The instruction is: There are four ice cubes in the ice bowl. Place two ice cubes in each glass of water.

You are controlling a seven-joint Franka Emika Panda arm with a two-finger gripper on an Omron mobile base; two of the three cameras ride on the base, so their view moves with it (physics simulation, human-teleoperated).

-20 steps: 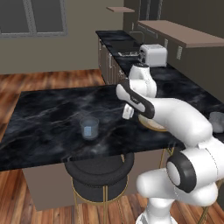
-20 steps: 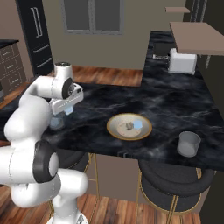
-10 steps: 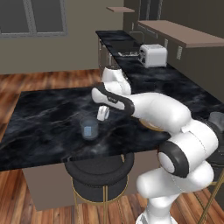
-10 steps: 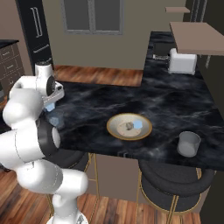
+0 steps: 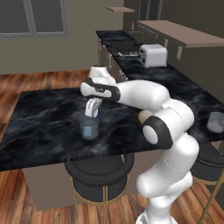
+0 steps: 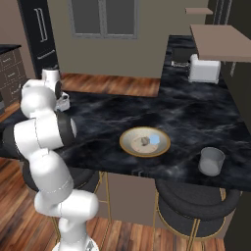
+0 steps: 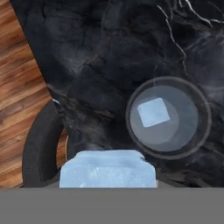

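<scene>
The gripper (image 5: pixel 92 112) is pinched on an ice cube (image 7: pixel 107 169) above the tumbler (image 5: pixel 89 128) at centre-left — but in the hand view the tumbler sits off to the right, so a release could miss onto the counter (image 5: pixel 43 113).

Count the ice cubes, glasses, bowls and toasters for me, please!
Ice cubes: 4 (1 in a glass, 1 in the end effector, 2 in the bowl)
Glasses: 2
Ice bowl: 1
Toaster: 1
Total: 8
</scene>
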